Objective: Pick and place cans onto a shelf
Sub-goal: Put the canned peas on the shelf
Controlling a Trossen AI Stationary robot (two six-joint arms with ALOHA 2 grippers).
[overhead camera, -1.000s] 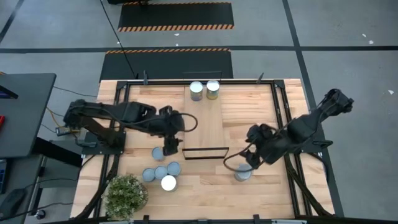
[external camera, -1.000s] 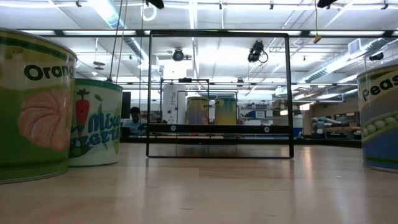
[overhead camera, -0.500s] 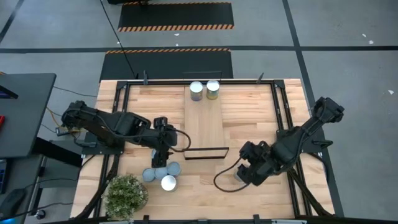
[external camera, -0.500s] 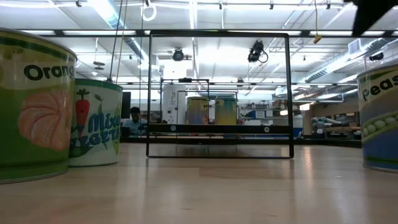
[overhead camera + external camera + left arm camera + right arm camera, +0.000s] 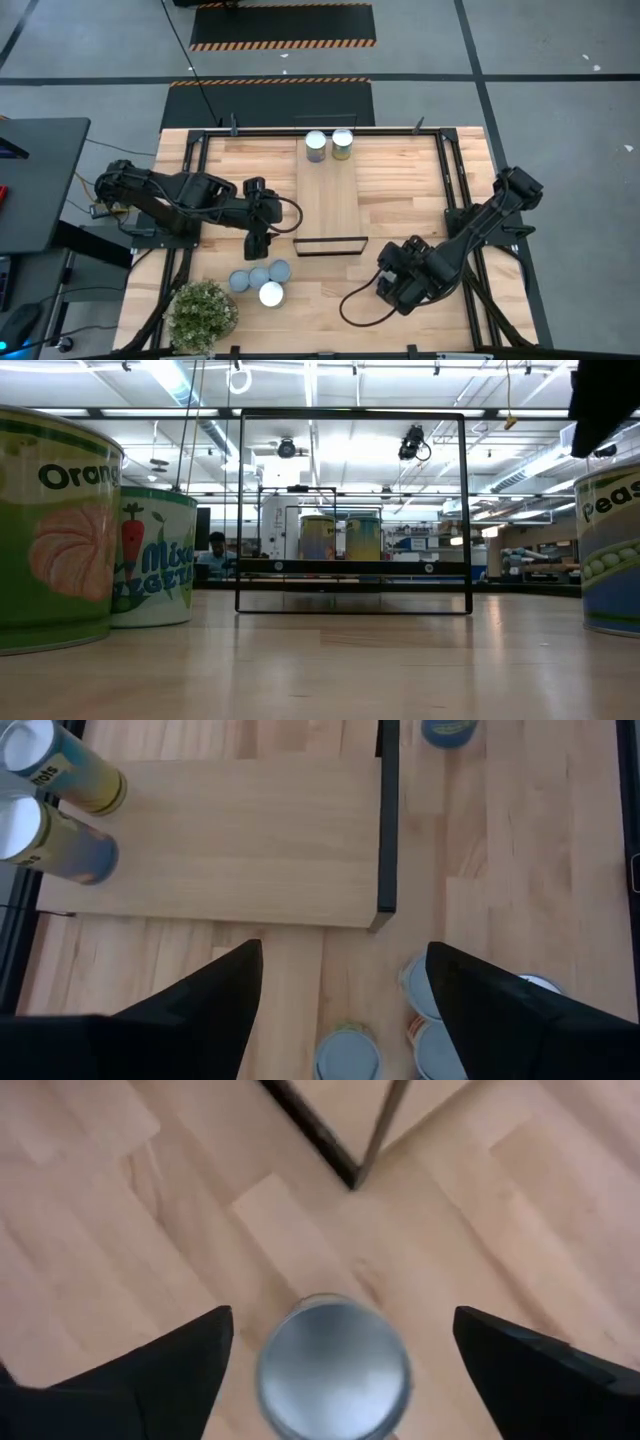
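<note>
Right gripper [image 5: 335, 1380], my two dark fingers spread wide, hangs directly over a single silver-topped tin can [image 5: 334, 1372] just off the black-framed end of the long light-wood shelf [image 5: 328, 195], lined up, I judge, for a grab. Two pale-topped cans [image 5: 329, 144] already stand at the shelf's far end. My left gripper [image 5: 340, 995], open and empty, hovers beside the shelf's framed end, above a cluster of round-topped tins [image 5: 259, 281].

Right gripper [image 5: 340, 1370] has moved over the lone can [image 5: 334, 1368] — fingers wider; left gripper [image 5: 252, 246] drew back from the can cluster [image 5: 260, 282].
</note>
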